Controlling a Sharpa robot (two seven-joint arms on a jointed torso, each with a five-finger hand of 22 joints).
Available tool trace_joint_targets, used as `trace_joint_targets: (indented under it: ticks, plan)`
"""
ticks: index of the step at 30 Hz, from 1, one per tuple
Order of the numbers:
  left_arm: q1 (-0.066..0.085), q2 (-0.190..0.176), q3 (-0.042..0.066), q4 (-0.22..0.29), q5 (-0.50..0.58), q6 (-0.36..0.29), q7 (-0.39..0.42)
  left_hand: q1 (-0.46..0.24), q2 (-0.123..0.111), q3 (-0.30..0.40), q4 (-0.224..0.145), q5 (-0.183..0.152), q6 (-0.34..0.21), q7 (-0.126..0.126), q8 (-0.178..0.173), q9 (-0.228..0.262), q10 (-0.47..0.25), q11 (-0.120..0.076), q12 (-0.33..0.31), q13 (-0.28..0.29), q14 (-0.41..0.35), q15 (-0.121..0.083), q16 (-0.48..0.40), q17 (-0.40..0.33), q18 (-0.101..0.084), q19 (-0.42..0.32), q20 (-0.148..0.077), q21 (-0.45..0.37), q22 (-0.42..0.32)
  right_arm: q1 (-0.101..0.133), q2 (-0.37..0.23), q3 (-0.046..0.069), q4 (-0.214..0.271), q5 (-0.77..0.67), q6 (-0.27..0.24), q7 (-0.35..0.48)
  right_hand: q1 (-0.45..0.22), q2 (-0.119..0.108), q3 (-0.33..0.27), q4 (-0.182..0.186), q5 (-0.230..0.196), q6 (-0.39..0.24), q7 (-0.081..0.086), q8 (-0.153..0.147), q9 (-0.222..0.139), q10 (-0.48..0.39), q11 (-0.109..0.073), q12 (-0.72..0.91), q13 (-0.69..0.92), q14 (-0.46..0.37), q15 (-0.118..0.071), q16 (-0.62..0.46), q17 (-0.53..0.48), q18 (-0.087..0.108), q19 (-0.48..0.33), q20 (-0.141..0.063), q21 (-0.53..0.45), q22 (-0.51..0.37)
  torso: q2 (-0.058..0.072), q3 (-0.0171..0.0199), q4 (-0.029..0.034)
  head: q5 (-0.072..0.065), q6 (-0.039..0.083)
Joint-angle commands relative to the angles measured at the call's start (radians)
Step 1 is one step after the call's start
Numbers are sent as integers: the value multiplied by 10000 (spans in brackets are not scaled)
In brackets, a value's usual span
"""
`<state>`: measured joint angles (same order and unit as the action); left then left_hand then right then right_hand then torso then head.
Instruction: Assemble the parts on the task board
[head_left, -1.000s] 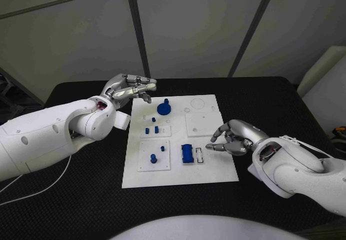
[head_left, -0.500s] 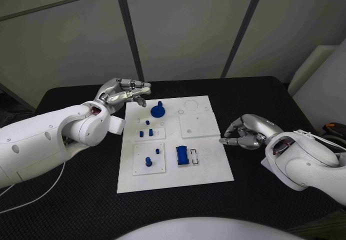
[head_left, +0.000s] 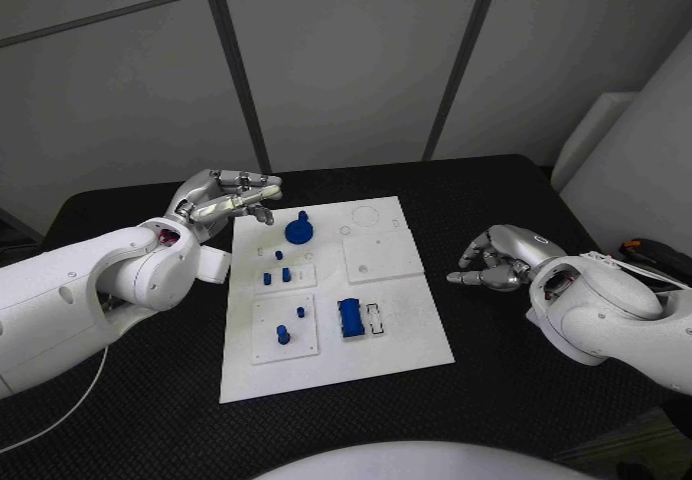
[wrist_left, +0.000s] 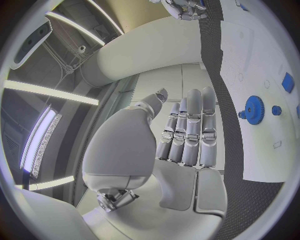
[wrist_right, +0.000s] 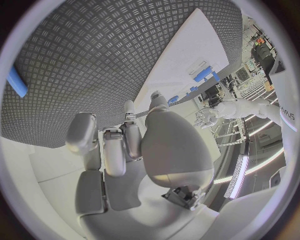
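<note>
Table (head_left: 144, 420): black, textured; carries everything I list below.

Board (head_left: 397, 335): white plate at the table's middle, my landmark. Three raised white tiles sit on it.

Left hand (head_left: 224, 195): I see it raised just off the board's far left corner, fingers curled loosely with nothing between them. In the left wrist view the fingers (wrist_left: 187, 130) lie straight, side by side; I read it as holding nothing, fingers close together.

Right hand (head_left: 498, 262): off the board's right edge, over bare table, fingers curled inward. I cannot make out any part in it; I read it as closed on nothing.

Gear (head_left: 299, 230): the largest blue part, round with a knob, standing at the board's far left area, nearest the left hand.

Block (head_left: 351, 318): blue, oblong, near the board's middle toward the near side, beside a small black-outlined slot (head_left: 376, 318).

Pegs: two short blue ones (head_left: 280, 276) on the left-middle tile, one smaller above them (head_left: 277, 254), and two (head_left: 286, 335) on the near-left tile.

Progress, my judgement: several pegs appear seated, as does the gear. The far right tile (head_left: 379, 255) and two round outlines (head_left: 361, 222) at the far edge look unfilled, so work remains. Neither hand touches any part.
</note>
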<state>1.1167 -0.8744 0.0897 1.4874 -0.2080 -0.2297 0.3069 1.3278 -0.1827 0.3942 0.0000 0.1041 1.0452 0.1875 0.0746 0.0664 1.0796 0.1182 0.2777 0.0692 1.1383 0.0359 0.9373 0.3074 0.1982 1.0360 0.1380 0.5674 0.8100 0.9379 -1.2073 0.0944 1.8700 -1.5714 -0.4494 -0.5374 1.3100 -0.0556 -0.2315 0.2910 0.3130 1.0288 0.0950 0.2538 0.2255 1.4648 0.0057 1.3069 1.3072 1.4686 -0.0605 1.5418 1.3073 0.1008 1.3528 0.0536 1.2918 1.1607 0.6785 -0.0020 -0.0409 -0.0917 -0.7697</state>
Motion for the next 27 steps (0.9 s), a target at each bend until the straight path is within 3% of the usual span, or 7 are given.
trace_joint_targets:
  ticks: [1, 3, 6, 11, 14, 24, 27]
  plan:
    - [8, 3, 5, 12, 14, 117, 63, -48, 67, -77, -6, -38, -48, -11, 44, 9, -89, -12, 68, 1, -29, 44, -27, -9, -176, 8, 45, -32, -11, 15, -69, 7, -130, -47, -347, -64, -11, -117, -46, 3, -71, -103, 12, -71, -17, 104, 94, 12, 842, 857, 83, -56, 1870, -109, -34, 28, -45, -30, 0, 7, 6, -288, 57]
    - [7, 2, 5, 7, 15, 115, 63, -55, 63, -92, -2, -41, -49, -10, 46, 10, -94, -11, 75, 2, -34, 46, -26, -9, -176, 6, 47, -37, -12, 19, -118, 9, -252, 80, -494, 15, -80, -173, -43, 12, -79, -192, 48, -162, -48, 74, 123, -55, 801, 839, 106, -95, 1790, -94, -79, 47, -101, -103, 1, 8, -6, -458, 98]
    - [4, 2, 3, 8, 15, 116, 61, -64, 59, -109, 4, -43, -51, -10, 48, 9, -99, -9, 83, 3, -39, 48, -24, -9, -177, 5, 49, -43, -15, 64, -190, 13, -444, 332, -682, 139, -289, -458, 91, 33, -44, -571, 200, -499, -189, 12, 253, -182, 725, 811, 209, -158, 1668, -70, -168, 132, -220, -250, 7, 7, 2, -736, 216]
    - [-5, 4, 2, -6, 15, 106, 62, -64, 59, -109, 4, -43, -51, -10, 48, 9, -99, -9, 83, 3, -39, 48, -24, -9, -177, 5, 49, -43, -15, 181, -302, 16, -770, 722, -743, 313, -523, -848, 352, 54, -21, -820, 324, -774, -350, -36, 362, -280, 665, 797, 306, -197, 1599, -45, -222, 225, -302, -349, 10, 8, -5, -1063, 336]
    - [-11, 9, 1, -7, 15, 100, 69, -74, 57, -129, 11, -45, -53, -10, 50, 9, -104, -9, 93, 4, -44, 51, -22, -9, -177, 3, 51, -49, -17, 285, -373, 17, -1088, 859, -670, 369, -687, -1110, 397, 66, -89, -927, 375, -911, -447, -92, 410, -399, 587, 771, 347, -256, 1488, -18, -293, 270, -398, -472, 19, 1, -6, -1398, 421]
    - [-21, 11, -1, -8, 15, 90, 76, -74, 57, -129, 11, -45, -53, -10, 50, 9, -104, -9, 93, 4, -44, 51, -22, -9, -177, 3, 51, -49, -17, 774, -592, 17, -2251, 1133, -507, 563, -815, -1369, 339, 79, -246, -1150, 428, -1134, -624, -132, 456, -484, 529, 755, 389, -299, 1416, 5, -347, 315, -482, -573, 9, 1, -8, -2230, 534]
    - [-24, 12, -2, -8, 15, 86, 73, -74, 57, -129, 11, -45, -53, -10, 50, 9, -104, -9, 93, 4, -44, 51, -22, -9, -177, 3, 51, -49, -17, 893, -657, 17, -2577, 1200, -446, 603, -838, -1397, 321, 81, -281, -1169, 433, -1157, -649, -141, 461, -504, 515, 751, 394, -309, 1399, 8, -355, 320, -495, -589, 12, 6, 0, -2359, 538]
